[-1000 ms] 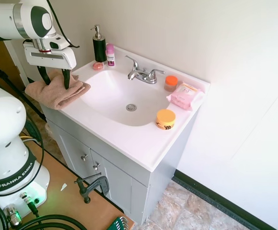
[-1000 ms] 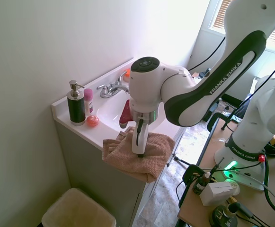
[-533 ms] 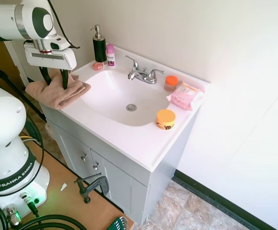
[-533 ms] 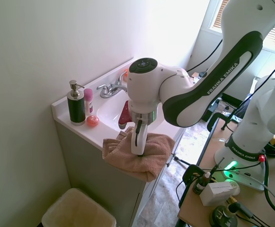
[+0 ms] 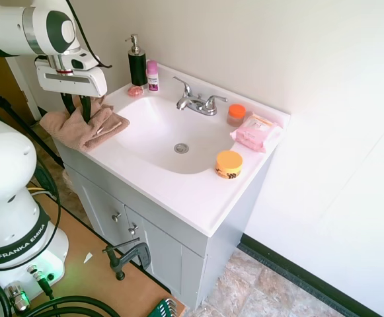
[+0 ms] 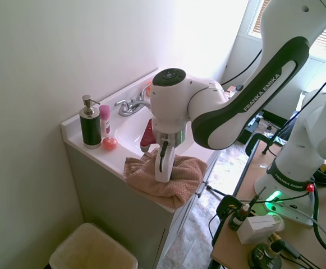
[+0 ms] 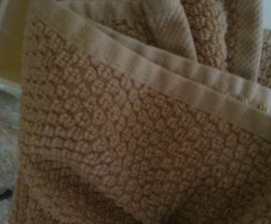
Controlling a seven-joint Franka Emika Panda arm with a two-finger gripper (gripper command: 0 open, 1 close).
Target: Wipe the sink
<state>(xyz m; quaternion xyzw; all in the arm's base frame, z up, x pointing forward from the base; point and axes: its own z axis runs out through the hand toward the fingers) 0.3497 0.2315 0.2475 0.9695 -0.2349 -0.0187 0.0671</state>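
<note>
First exterior view, end effector [image 5: 76, 112] gripping towel [image 5: 79, 127], beside sink [image 5: 168, 129]

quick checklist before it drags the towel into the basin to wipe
1. Gripper on the towel: ok, the fingers are down in the folds, pinching cloth.
2. Towel lifted off the counter: not ok, it is bunched on the vanity corner and hangs over the front edge.
3. Sink bowl free of objects: ok, only the drain shows inside.
4. Rim items near the path: not ok, the orange jar sits at the bowl's edge and could get knocked.
5. Faucet clearance: ok, it is across the bowl from the arm.
6. Grip firmness: cannot tell, the wrist view shows only towel weave.
</note>
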